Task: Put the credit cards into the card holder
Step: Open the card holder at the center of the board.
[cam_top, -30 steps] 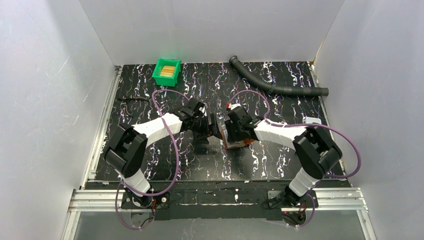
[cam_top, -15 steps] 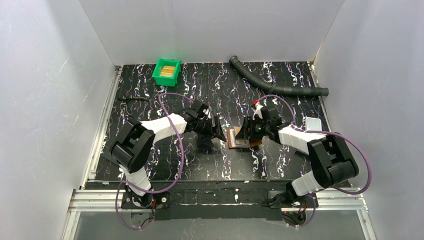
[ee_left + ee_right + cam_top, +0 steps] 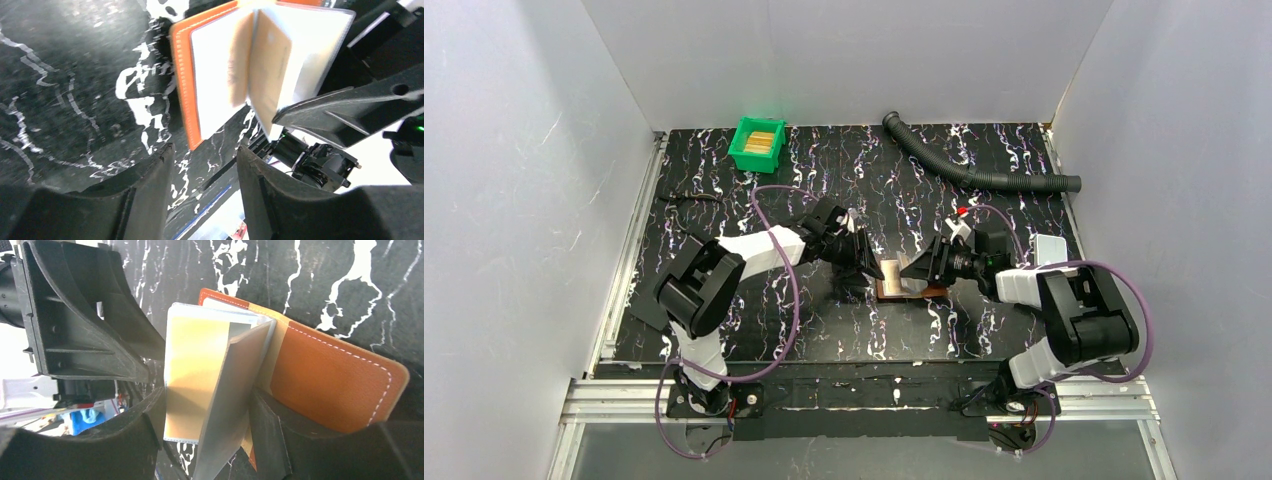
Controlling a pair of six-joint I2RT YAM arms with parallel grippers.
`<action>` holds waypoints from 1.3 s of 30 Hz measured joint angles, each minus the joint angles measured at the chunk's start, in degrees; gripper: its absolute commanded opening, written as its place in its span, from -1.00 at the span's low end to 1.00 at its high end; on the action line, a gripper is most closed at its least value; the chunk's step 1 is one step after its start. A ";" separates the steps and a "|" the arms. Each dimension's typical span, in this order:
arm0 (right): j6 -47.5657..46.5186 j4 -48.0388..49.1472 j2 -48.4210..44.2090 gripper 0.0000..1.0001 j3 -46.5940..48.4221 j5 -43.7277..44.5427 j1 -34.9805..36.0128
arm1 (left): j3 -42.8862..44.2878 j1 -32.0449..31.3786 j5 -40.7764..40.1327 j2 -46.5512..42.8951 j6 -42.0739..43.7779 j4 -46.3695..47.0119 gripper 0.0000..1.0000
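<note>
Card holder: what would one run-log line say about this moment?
card holder: open, pockets fanned up | right gripper: closed on pockets | left gripper: open, empty, beside holder | credit cards: in green bin

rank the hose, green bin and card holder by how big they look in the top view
1. corrugated hose, clearly largest
2. green bin and card holder look about alike; the holder is partly covered, so they stay unranked
</note>
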 measured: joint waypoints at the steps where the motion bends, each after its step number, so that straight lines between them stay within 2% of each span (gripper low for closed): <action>1: 1.42 2.10 0.61 -0.28 -0.29 -0.80 -0.16 | 0.00 -0.21 0.24 -0.02 -0.10 1.21 -0.08; 5: 8.17 11.19 3.60 -0.29 -1.92 -3.28 -0.66 | 0.00 -1.53 0.99 -0.02 -0.61 5.17 -0.05; 8: 13.12 17.74 6.76 -0.30 -2.97 -4.66 -0.81 | 0.36 -2.24 1.58 0.19 -1.01 6.34 0.05; 13: 18.32 25.08 10.31 -0.30 -4.49 -5.94 -1.08 | 2.14 -2.94 1.92 1.47 -1.31 7.67 0.07; 22: 21.45 29.81 11.49 -0.30 -4.60 -6.50 -1.47 | 2.76 -3.11 2.00 2.57 -1.88 7.62 0.02; 29: 21.79 30.12 11.49 -0.24 -5.27 -6.15 -1.95 | 4.23 -3.17 2.50 4.15 -2.52 7.32 -0.12; 39: 22.21 32.33 15.20 -0.20 -5.36 -7.56 -2.37 | 4.39 -3.38 0.88 4.15 -1.45 4.30 -0.11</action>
